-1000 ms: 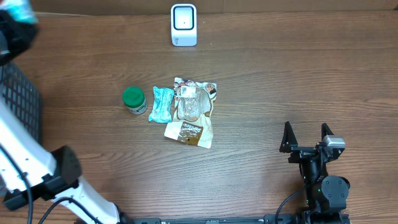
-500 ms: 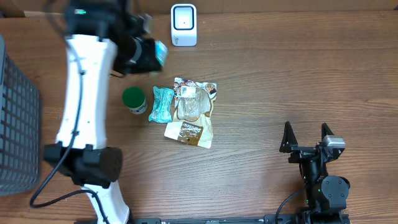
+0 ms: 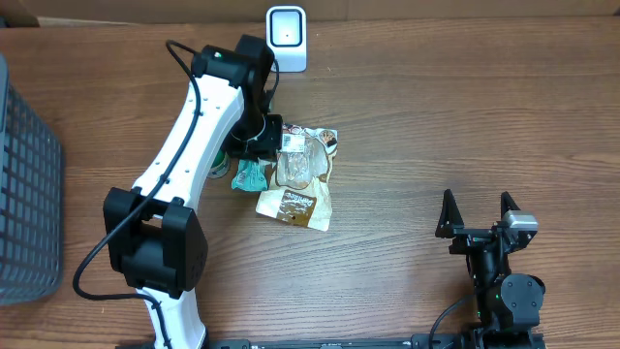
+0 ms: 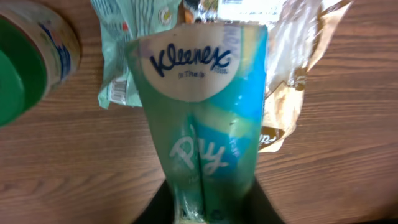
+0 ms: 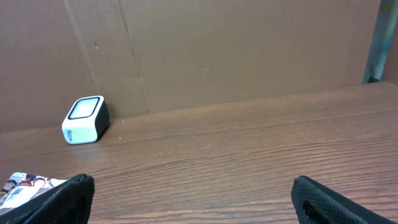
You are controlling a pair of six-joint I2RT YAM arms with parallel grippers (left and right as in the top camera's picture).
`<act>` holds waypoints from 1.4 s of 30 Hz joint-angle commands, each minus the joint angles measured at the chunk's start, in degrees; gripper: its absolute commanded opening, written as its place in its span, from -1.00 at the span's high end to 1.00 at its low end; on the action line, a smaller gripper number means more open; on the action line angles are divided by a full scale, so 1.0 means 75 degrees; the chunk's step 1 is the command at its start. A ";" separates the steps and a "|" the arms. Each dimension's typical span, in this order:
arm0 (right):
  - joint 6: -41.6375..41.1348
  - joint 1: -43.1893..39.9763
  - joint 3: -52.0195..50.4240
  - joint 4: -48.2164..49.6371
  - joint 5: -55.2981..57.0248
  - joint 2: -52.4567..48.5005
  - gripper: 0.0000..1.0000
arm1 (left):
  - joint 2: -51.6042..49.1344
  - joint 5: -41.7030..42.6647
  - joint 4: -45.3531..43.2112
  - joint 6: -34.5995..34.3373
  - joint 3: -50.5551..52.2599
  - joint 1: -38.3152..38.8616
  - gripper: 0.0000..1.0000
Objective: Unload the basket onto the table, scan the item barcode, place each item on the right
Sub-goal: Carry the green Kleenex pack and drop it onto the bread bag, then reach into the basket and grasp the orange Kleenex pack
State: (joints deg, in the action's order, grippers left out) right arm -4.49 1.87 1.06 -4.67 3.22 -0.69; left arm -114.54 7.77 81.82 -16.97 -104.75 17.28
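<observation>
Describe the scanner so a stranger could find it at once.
Start at the wooden table and look to its far edge, by the brown wall. The scanner stands there, beyond the pile of packets: a rigid white box with a dark-rimmed face, not a crinkly wrapper.

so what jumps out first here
The teal Kleenex pack fills the left wrist view, held in the left gripper above the pile of packets in the middle. The white scanner stands at the far edge of the table, and the right gripper sits open at the near right.
</observation>
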 commanded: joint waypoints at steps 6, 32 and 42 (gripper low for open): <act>0.0003 -0.0052 -0.0082 0.0032 0.0015 0.0070 -1.00 | -0.0009 0.0125 0.0119 -0.0195 -0.0201 -0.0029 -0.13; 0.0003 -0.0052 -0.0082 0.0032 0.0015 0.0070 -1.00 | 0.2795 -0.0595 0.1996 -0.0522 -0.4409 -0.7854 -0.10; 0.0003 -0.0052 -0.0082 0.0032 0.0015 0.0070 -1.00 | 0.2116 -0.0414 0.1652 -0.0656 -0.3118 -1.0153 -0.13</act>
State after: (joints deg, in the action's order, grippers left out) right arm -4.49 1.85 1.06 -4.69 3.25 -0.69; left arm -96.12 3.84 95.11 -20.91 -131.74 -57.87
